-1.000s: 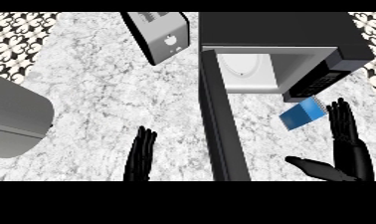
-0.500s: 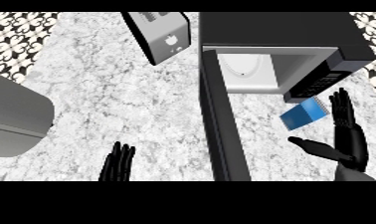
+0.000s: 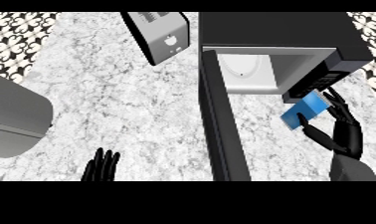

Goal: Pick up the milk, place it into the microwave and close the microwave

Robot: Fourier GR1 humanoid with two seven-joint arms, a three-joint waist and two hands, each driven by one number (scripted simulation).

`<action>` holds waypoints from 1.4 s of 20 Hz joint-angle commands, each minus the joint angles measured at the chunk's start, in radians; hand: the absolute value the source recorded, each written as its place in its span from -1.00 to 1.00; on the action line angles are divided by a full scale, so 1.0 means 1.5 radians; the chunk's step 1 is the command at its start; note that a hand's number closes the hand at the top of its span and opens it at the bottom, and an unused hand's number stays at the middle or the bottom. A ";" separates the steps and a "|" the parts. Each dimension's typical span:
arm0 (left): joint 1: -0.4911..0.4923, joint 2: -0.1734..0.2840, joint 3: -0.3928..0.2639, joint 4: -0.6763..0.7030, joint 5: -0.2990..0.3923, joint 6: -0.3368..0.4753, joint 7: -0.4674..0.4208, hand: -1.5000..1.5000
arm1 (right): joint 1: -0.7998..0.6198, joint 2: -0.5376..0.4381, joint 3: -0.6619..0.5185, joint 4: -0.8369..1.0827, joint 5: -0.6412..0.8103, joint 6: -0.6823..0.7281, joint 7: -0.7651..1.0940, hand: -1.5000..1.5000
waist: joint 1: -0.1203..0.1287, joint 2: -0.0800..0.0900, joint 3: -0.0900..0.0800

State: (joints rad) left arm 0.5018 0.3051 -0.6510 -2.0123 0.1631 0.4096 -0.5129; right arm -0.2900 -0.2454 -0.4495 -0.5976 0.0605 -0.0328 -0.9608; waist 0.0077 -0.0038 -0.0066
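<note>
— Starting nearest us: what are we seeing at the lower edge?

— Our left hand (image 3: 101,166) is resting there over the bench (image 3: 110,103), fingers straight and holding nothing. To the right, our right hand (image 3: 343,131) is closing on the milk (image 3: 307,111), thumb on the near side and fingers on the far side, so the blue carton is sitting pinched between them.

— Where is the carton against the microwave (image 3: 283,44)?

— Just outside it, in front of the control panel at the right of the opening, not yet inside. The microwave door (image 3: 220,123) is standing wide open, edge-on towards us.

— How are we expecting the carton to handle?

— We're judging it light and fairly stiff, with smooth faces that could slip, and thin walls that could dent. We're taking it across its two flat sides, near the middle, so it isn't tipping on the way in.

— And farther back?

— The pale cavity is showing a turntable plate (image 3: 241,66); a toaster (image 3: 158,36) is standing left of it.
</note>
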 commanded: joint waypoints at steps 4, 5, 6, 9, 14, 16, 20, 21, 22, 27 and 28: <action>0.022 0.015 0.011 0.015 0.015 -0.022 -0.043 -1.00 | -0.056 -0.038 0.003 0.139 0.037 -0.057 -0.051 1.00 | 0.009 0.005 0.005; -0.005 0.023 0.036 -0.023 0.022 -0.013 0.012 -1.00 | -0.067 -0.031 0.020 0.154 0.059 -0.065 -0.038 1.00 | 0.013 0.007 0.006; 0.038 0.024 0.006 0.005 0.015 -0.024 -0.042 -1.00 | -0.085 -0.028 0.019 0.168 0.062 -0.087 -0.027 1.00 | 0.017 0.007 0.006; -0.009 0.010 0.038 0.010 0.027 -0.024 -0.025 -1.00 | -0.062 -0.018 0.051 0.181 0.101 -0.103 -0.093 1.00 | 0.011 0.007 0.006; 0.042 0.039 0.033 -0.007 0.032 -0.036 -0.047 -1.00 | -0.074 -0.006 0.075 0.193 0.118 -0.078 -0.122 1.00 | 0.015 0.007 0.006; 0.066 0.053 0.037 -0.017 0.047 -0.051 -0.065 -1.00 | -0.079 0.005 0.064 0.177 0.092 -0.016 -0.131 1.00 | 0.015 0.005 0.006; 0.049 0.059 0.077 -0.018 0.078 -0.063 -0.052 -1.00 | -0.092 0.014 0.074 0.162 0.077 0.058 -0.118 1.00 | 0.011 0.004 0.005; 0.059 0.044 0.039 -0.033 0.053 -0.046 -0.047 -1.00 | -0.067 0.029 0.084 0.154 0.082 0.053 -0.145 1.00 | 0.007 0.003 0.005; 0.045 0.068 0.094 -0.007 0.088 -0.074 -0.054 -1.00 | -0.082 0.032 0.082 0.160 0.078 0.046 -0.133 1.00 | 0.008 0.004 0.005; 0.047 0.048 0.081 0.015 0.077 -0.064 -0.067 -1.00 | -0.052 0.084 0.111 0.099 0.077 0.044 -0.138 1.00 | -0.003 0.001 0.004; 0.053 0.049 0.056 0.004 0.058 -0.059 -0.057 -1.00 | -0.050 0.073 0.120 0.085 0.079 0.058 -0.118 1.00 | -0.004 0.000 0.004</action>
State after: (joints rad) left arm 0.5738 0.3751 -0.5594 -2.0054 0.2550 0.3243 -0.5985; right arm -0.3761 -0.1725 -0.3294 -0.4198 0.1477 -0.0001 -1.0668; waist -0.0016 -0.0011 -0.0040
